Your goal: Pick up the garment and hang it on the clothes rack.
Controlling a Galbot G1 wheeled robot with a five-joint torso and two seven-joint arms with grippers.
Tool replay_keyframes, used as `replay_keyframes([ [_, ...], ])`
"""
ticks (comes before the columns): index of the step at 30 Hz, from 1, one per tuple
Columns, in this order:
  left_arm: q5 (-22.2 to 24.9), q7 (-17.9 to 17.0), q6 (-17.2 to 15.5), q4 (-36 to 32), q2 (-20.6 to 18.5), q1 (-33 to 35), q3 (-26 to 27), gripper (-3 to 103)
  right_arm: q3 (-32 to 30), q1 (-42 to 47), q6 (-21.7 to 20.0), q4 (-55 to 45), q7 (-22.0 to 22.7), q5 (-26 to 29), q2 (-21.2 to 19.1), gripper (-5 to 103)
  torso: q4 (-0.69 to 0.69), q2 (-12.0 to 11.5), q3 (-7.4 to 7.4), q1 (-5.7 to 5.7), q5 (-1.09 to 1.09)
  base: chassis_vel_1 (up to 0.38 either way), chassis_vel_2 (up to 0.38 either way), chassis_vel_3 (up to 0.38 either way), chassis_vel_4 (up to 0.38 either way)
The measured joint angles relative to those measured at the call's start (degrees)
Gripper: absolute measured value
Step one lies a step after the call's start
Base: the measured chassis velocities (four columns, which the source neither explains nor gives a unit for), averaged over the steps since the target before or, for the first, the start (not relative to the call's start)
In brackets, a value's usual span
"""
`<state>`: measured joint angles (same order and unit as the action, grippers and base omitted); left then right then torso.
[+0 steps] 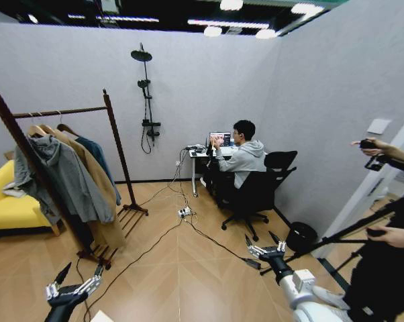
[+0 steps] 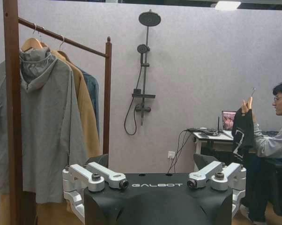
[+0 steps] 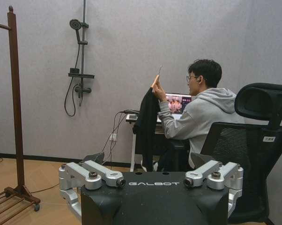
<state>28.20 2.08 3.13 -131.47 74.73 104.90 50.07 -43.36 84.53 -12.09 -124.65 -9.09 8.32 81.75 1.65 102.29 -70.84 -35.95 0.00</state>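
Item: garment (image 3: 147, 124), black, held up on its hanger by the seated person's hand (image 3: 156, 90) at your 1 o'clock by the desk; approach squarely, left gripper (image 1: 73, 289) and right gripper (image 1: 264, 251) both spread wide, empty, low.

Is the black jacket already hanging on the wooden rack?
No, a seated person's hand holds the black jacket up by its hanger near the desk, apart from the clothes rack.
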Motion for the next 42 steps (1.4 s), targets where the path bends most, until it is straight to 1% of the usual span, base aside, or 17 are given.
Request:
replay_keyframes([
  [28, 0.0, 0.0, 0.0, 0.0, 0.0, 0.0, 0.0, 100, 0.1, 0.3, 0.1, 0.0, -0.1, -0.1, 0.0, 100, 0.0, 0.0, 0.0, 0.01, -0.01, -0.208, 0.2, 0.203, -0.202],
  [29, 0.0, 0.0, 0.0, 0.0, 0.0, 0.0, 0.0, 100, 0.1, 0.3, 0.1, -0.1, -0.1, -0.1, 0.0, 100, -0.01, 0.0, 0.01, 0.03, 0.02, -0.221, 0.239, 0.229, -0.212],
  [31, 0.0, 0.0, 0.0, 0.0, 0.0, 0.0, 0.0, 100, 0.1, 0.4, 0.1, -0.2, 0.0, -0.2, 0.0, 100, 0.01, 0.0, 0.0, 0.02, -0.03, -0.212, 0.188, 0.22, -0.214],
  [35, 0.0, 0.0, 0.0, 0.0, 0.0, 0.0, 0.0, 100, 0.1, 0.4, 0.1, -0.2, 0.0, -0.4, 0.1, 100, 0.0, 0.0, 0.0, 0.02, 0.02, -0.209, 0.203, 0.212, -0.223],
  [36, 0.0, 0.0, 0.0, 0.0, 0.0, 0.0, 0.0, 100, 0.1, 0.4, 0.1, -0.2, 0.0, -0.5, 0.2, 100, 0.0, 0.0, 0.0, 0.01, -0.02, -0.203, 0.219, 0.217, -0.207],
  [37, 0.0, 0.0, 0.0, 0.0, 0.0, 0.0, 0.0, 100, 0.1, 0.4, 0.1, -0.2, 0.0, -0.5, 0.2, 100, 0.0, 0.0, 0.0, 0.02, 0.0, -0.226, 0.219, 0.217, -0.205],
  [42, 0.0, 0.0, 0.0, 0.0, 0.0, 0.0, 0.0, 100, 0.0, 0.2, 0.1, -0.3, 0.1, -0.6, 0.2, 100, 0.0, 0.0, 0.01, 0.02, 0.0, -0.215, 0.208, 0.219, -0.215],
])
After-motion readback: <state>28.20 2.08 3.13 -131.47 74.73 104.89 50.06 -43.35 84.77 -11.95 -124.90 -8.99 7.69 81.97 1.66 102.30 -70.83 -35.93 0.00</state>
